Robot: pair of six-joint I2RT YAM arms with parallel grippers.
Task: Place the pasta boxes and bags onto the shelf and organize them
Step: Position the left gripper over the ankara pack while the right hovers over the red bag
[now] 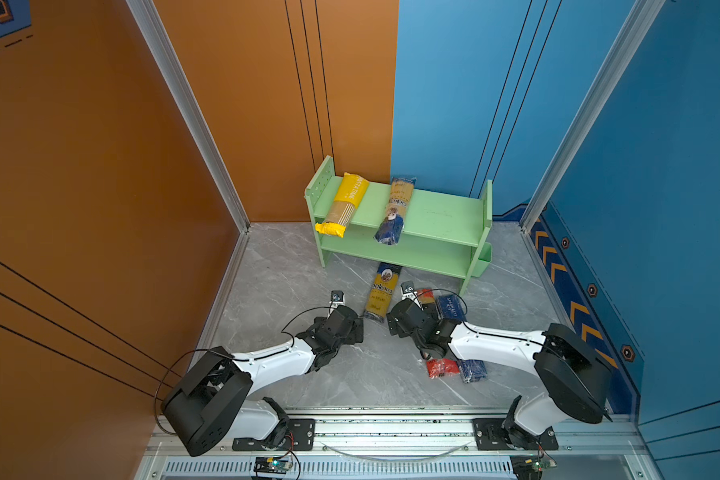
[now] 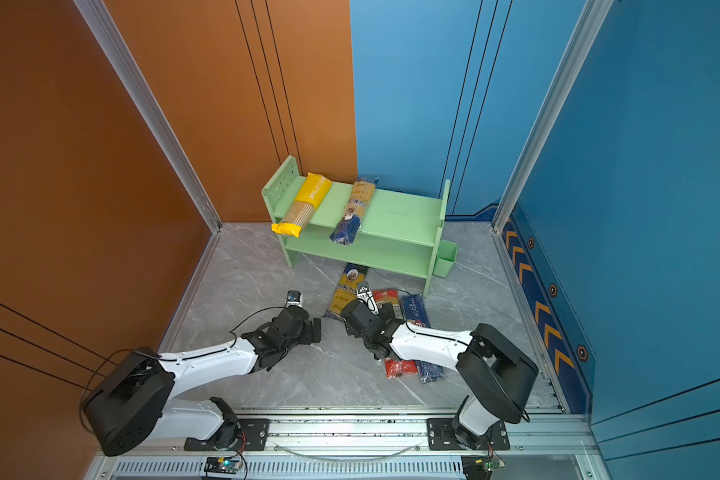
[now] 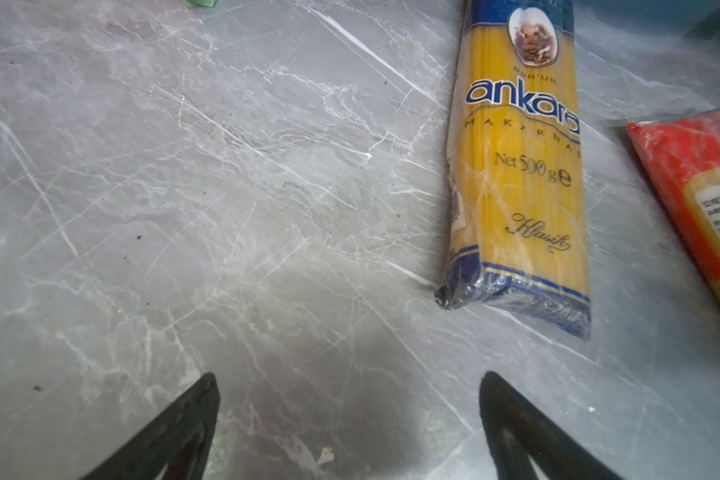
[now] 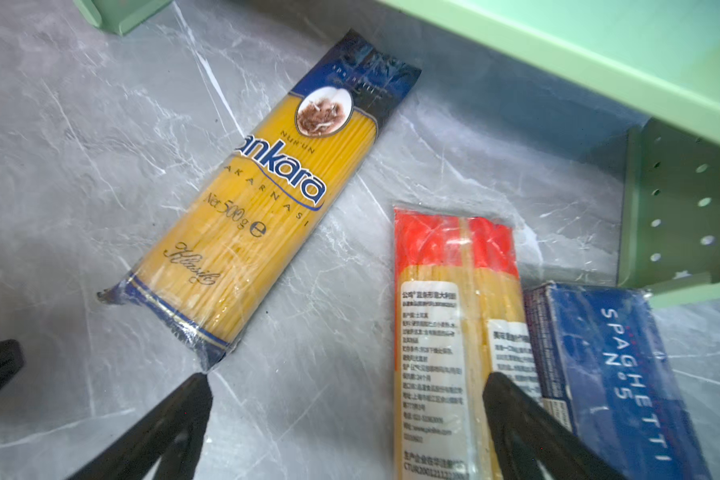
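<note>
In both top views the green shelf (image 1: 437,214) stands at the far side of the grey table (image 1: 292,266), with a small bin (image 1: 484,258) on its right end. On its top board lie the yellow pack (image 1: 344,203) at the left and the ankara pack on the shelf (image 1: 395,210) near the middle. Both overhang the near edge. The ankara pack on the table (image 1: 381,293) lies lengthwise, its far end at the shelf's foot. Right of it, side by side, lie the red-ended pack (image 1: 442,368) and the dark blue box (image 1: 472,370), both partly under the right arm (image 1: 495,340).

In the left wrist view the left hand (image 3: 350,374) is spread wide and empty over bare table, just left of the near end of the ankara pack on the table.

In the right wrist view the right hand (image 4: 346,376) is also spread wide and holds nothing. One fingertip (image 4: 200,382) is by that pack's near corner and the other is over the red-ended pack. Whether either touches, I cannot tell.
</note>
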